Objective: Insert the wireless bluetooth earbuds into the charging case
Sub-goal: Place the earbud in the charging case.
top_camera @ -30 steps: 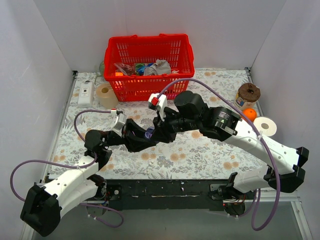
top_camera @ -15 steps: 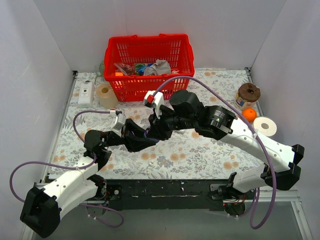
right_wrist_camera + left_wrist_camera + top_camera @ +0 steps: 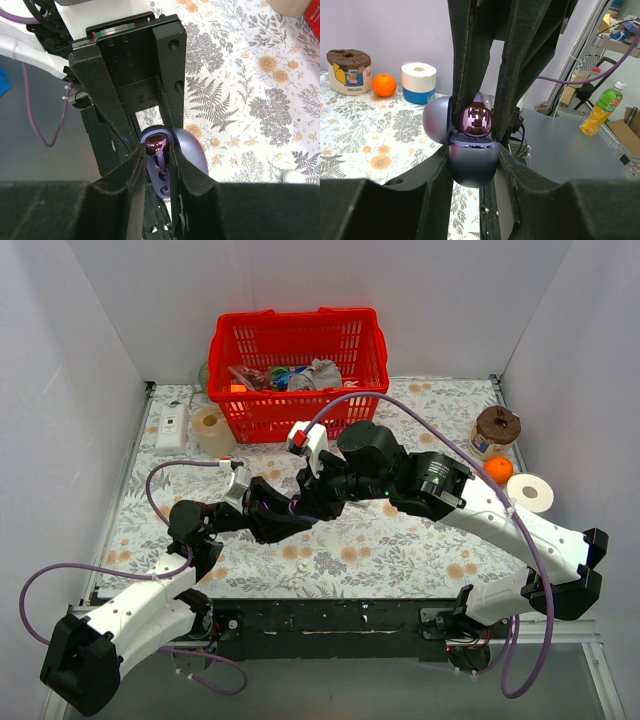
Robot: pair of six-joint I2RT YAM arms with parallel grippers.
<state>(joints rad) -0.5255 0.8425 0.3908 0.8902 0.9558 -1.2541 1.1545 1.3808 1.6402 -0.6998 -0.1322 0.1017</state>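
One glossy purple earbud (image 3: 477, 120) at the mouth of the lavender-blue rounded hinged charging case (image 3: 474, 170)

See left gripper (image 3: 475, 161) narrowed onto the case base, with one black finger pressed against each side and the case upright. See lid swung open, off to the left in the left wrist view, domed back outward. Have right gripper (image 3: 158, 156) coming in from the opposite side, fingers pinched close on the bud and touching it on both flanks. Find bud sitting on top of the base hollow, shiny face out, upper part standing proud of the rim; cannot tell how deep. Spot just this one bud; cannot tell whether a second lies inside.

From the top camera, see both grippers meeting tip to tip mid-table, just in front of the red plastic mesh basket (image 3: 298, 370); cannot make out the case there.

Behind the case in the left wrist view, on the floral tablecloth (image 3: 365, 130), find a small orange (image 3: 383, 85), a white roll with a blue lower band (image 3: 418, 82) and a brown-lidded round tub (image 3: 349, 70), all near one another. Well apart to the right, see a plastic bottle, green on top and orange below (image 3: 602, 112).
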